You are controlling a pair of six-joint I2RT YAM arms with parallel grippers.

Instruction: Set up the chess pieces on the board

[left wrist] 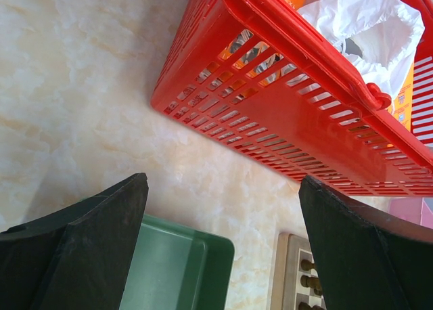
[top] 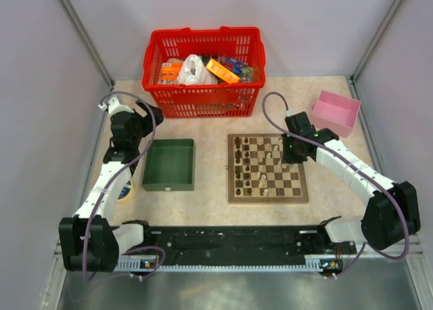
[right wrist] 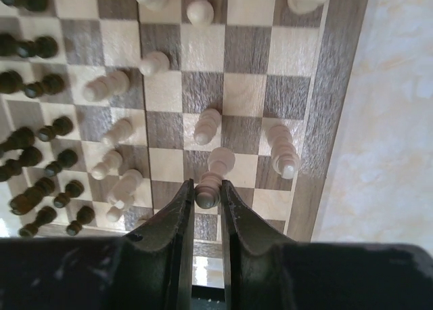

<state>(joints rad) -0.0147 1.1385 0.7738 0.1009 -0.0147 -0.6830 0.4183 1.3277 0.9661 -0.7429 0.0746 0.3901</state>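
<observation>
Right gripper (right wrist: 207,196) jaws clamped on a pale tan wooden chess piece (right wrist: 210,178) near one rim of the square checkered wooden chessboard (right wrist: 336,86), dark brown wooden pieces (right wrist: 53,128) crowding the opposite side, left gripper (left wrist: 222,188) jaws wide apart beside red plastic basket (left wrist: 284,120) and green tray (left wrist: 183,269).

text: none legible | labels: none legible | numbers: none legible
</observation>
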